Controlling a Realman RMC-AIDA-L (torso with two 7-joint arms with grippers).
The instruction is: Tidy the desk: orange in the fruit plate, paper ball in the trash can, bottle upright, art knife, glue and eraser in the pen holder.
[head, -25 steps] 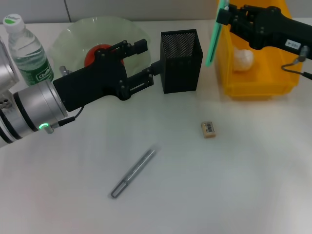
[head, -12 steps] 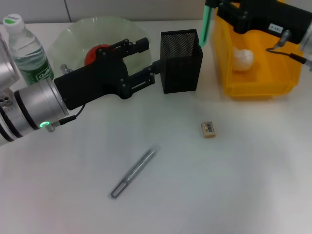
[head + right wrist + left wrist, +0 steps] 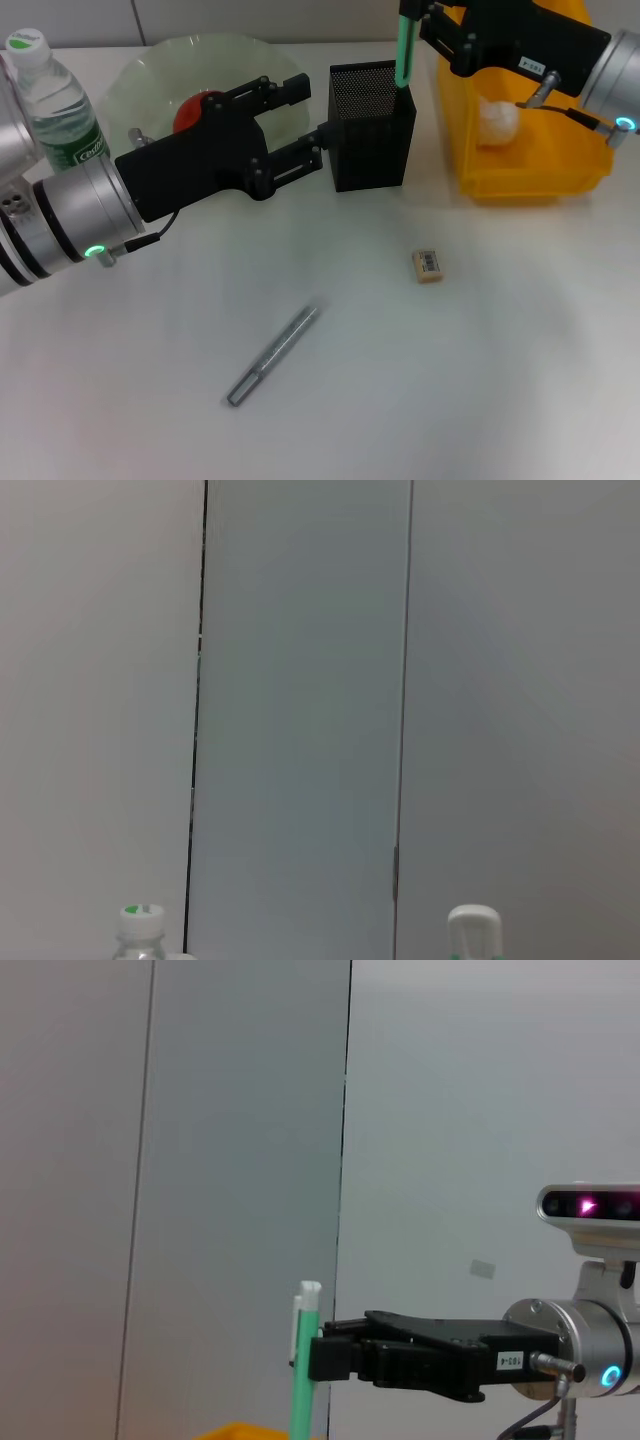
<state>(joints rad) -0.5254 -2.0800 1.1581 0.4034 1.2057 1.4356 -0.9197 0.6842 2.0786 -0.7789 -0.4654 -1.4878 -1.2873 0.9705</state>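
We see the right gripper point(image 3: 412, 22) clamped on the upright art knife point(image 3: 404, 45) over the pen holder point(image 3: 371, 125); the left gripper point(image 3: 300, 125) is spread open just beside it.

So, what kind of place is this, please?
Probably an office or lab desk set up for tidying: a white desk with a black mesh pen holder, an eraser and a glue stick, a yellow trash can, and plain grey wall panels behind.
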